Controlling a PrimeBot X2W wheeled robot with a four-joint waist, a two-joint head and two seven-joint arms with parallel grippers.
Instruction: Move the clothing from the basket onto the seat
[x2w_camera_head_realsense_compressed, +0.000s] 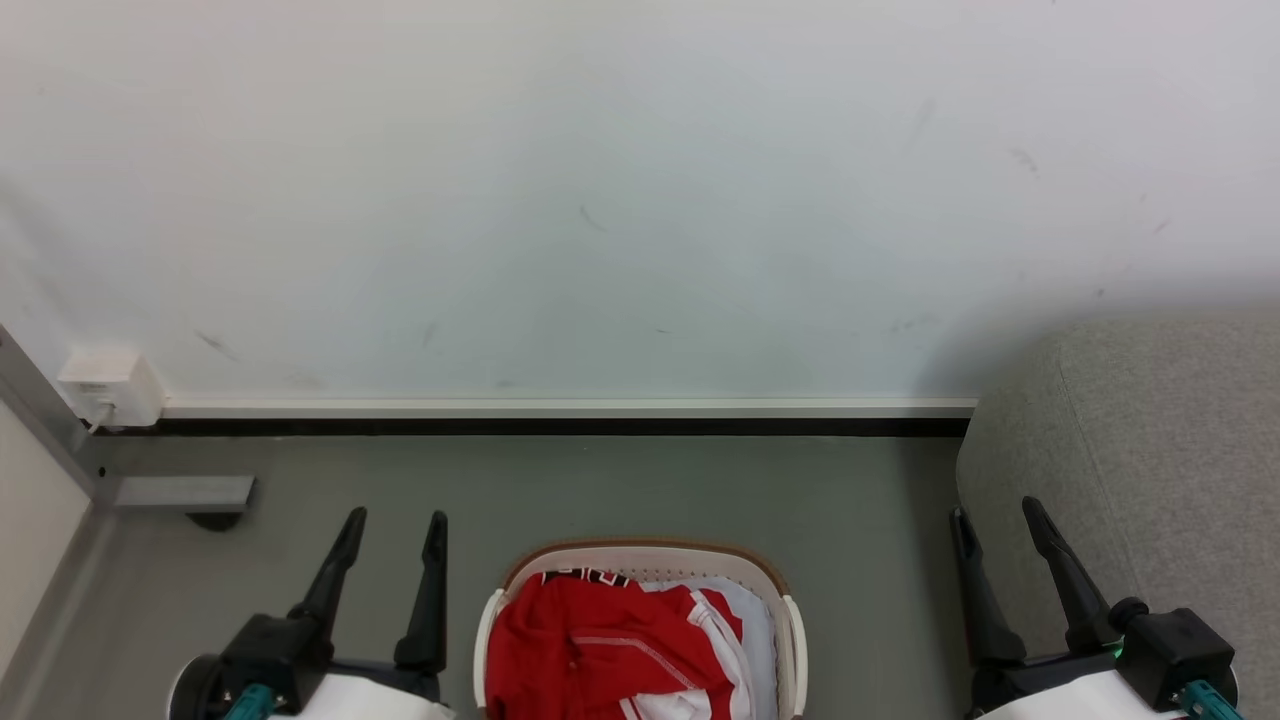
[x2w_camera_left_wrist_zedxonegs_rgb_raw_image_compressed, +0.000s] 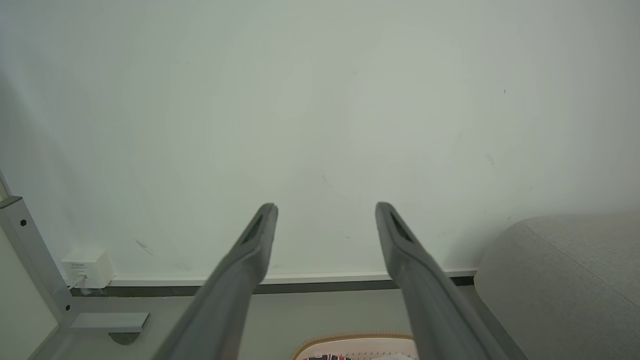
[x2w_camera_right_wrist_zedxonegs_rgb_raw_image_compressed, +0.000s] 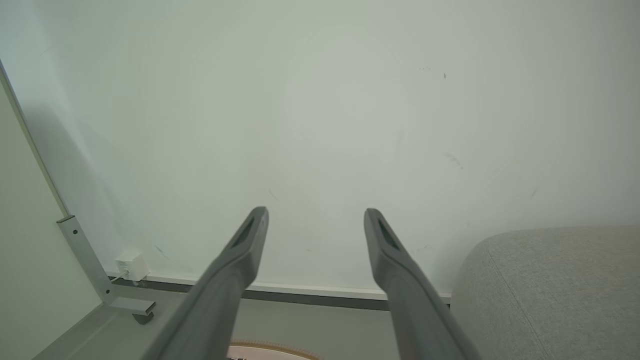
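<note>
Two pincers, the left pincer (x2w_camera_head_realsense_compressed: 397, 515) and the right pincer (x2w_camera_head_realsense_compressed: 994, 507), are seen spread wide and empty, held on either side of the basket (x2w_camera_head_realsense_compressed: 650, 548). Between them, the clothing (x2w_camera_head_realsense_compressed: 600, 645), red with white stripes, is heaped inside the basket, which is set on the grey floor (x2w_camera_head_realsense_compressed: 620, 480) before a white wall (x2w_camera_head_realsense_compressed: 640, 200). The seat (x2w_camera_head_realsense_compressed: 1150, 450) is seen at the right, near the right pincer. No garment has been lifted yet, and the task is judged to be at its start. A downward reach into the basket and a firm pinch on a fold of fabric are called for next.
</note>
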